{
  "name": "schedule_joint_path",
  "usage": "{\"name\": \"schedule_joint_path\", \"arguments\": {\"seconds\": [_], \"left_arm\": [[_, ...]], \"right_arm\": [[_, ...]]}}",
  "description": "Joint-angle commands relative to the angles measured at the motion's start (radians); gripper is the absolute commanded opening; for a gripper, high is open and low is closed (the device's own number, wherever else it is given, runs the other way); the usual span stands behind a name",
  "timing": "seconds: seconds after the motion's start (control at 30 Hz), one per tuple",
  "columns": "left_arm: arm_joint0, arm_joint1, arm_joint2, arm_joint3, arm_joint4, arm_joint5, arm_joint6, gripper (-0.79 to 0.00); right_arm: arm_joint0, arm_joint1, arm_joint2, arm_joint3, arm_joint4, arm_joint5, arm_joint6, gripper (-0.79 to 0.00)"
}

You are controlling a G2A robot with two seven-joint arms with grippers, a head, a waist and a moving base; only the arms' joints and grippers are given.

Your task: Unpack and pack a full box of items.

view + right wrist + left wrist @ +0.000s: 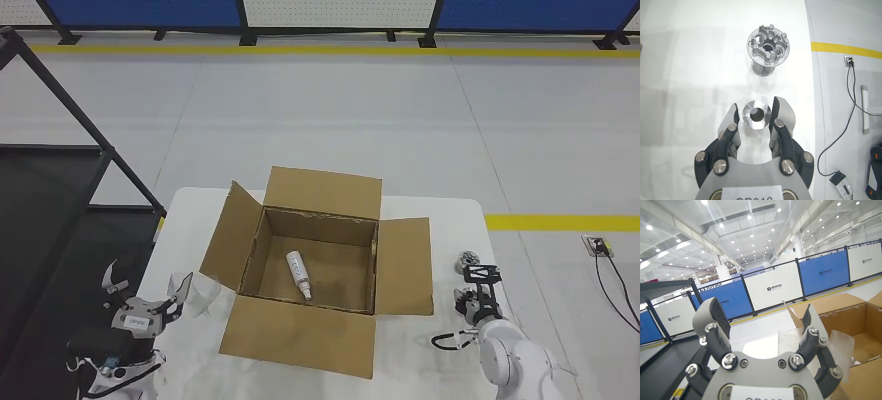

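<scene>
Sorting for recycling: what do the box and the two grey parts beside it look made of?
The box: brown cardboard, matte, with torn fibrous edges. The ring: probably steel, machined bright, with mirror-like facets. The flanged part: likely cast metal, perhaps aluminium, with a dull, grainy grey surface.

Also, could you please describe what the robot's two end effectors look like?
The left end effector and right end effector match: two pale grey curved fingers with black ribbed pads, black linkages, silver screws, a grey base plate bearing a white label. The right arm is white.
</scene>
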State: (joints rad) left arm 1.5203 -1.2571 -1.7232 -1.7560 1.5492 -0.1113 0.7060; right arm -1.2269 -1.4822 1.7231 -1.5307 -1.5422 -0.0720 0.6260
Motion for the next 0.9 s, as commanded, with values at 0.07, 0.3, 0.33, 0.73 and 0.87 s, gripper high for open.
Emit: {"name": "schedule_joint_path", "arguments": {"seconds": [0.07, 0.3, 0.33, 0.73, 0.87], "left_arm": [[0.001, 0.0, 0.002, 0.003, -0.002, -0.001, 0.004, 0.0], [0.001, 0.002, -0.003, 0.014, -0.014, -0.006, 0.019, 0.0], [0.0, 0.002, -0.004, 0.017, -0.015, -0.01, 0.022, 0.0], [-0.021, 0.006, -0.018, 0.058, -0.045, -0.032, 0.034, 0.0], [-0.018, 0.007, -0.024, 0.054, -0.053, -0.031, 0.04, 0.0]], "right_arm": [[-0.012, 0.004, 0.007, -0.032, 0.01, 0.014, -0.01, -0.142], [-0.052, 0.003, 0.028, -0.192, 0.119, 0.079, -0.055, 0.0], [-0.064, 0.002, 0.028, -0.238, 0.148, 0.096, -0.065, 0.0], [-0.133, -0.01, -0.076, -0.585, 0.3, 0.188, -0.172, 0.0], [-0.152, -0.012, -0.144, -0.663, 0.337, 0.163, -0.205, 0.0]]}}
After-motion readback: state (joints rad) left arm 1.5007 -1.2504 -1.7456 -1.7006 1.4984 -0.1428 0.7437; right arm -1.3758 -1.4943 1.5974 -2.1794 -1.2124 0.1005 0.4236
